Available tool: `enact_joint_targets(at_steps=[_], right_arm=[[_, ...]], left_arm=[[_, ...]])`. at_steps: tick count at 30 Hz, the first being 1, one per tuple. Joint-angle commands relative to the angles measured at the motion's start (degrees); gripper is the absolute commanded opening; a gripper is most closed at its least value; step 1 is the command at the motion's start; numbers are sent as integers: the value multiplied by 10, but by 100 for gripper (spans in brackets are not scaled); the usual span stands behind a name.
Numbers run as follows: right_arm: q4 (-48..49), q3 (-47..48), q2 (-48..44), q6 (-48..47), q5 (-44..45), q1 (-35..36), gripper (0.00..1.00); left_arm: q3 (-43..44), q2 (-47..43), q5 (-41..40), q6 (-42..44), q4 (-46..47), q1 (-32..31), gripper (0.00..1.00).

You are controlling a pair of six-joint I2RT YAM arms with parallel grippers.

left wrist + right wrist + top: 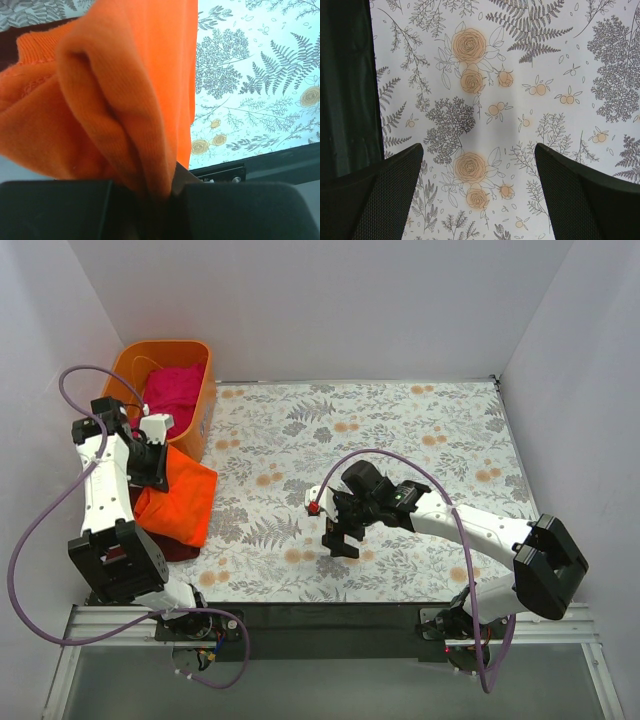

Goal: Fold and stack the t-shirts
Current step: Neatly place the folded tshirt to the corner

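My left gripper (153, 468) is shut on a bunched fold of the bright orange-red t-shirt (178, 502), which hangs from it at the table's left edge. In the left wrist view the orange-red shirt (120, 95) fills the left and middle of the frame and is pinched between my jaws at the bottom. A dark maroon t-shirt (180, 550) peeks out under the orange one. The magenta-pink t-shirt (172, 392) lies crumpled in the orange tub (203, 400). My right gripper (340, 536) is open and empty above the bare floral tablecloth (485, 100) near the front middle.
The orange plastic tub stands at the back left corner. White walls close in the table on the left, back and right. The black front rail (330, 615) runs along the near edge. Purple cables loop from both arms.
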Motion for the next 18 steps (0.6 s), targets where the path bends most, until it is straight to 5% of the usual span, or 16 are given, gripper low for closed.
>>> enact_joint_targets(at_steps=[1,18], right_arm=[[4,-3,-19,-11,-4,-1,98],[3,-5,-21,-17,1,-1,98]], left_arm=[[24,-14,17,30,-34,11,0],[-70,8,-30,80,70,64,0]])
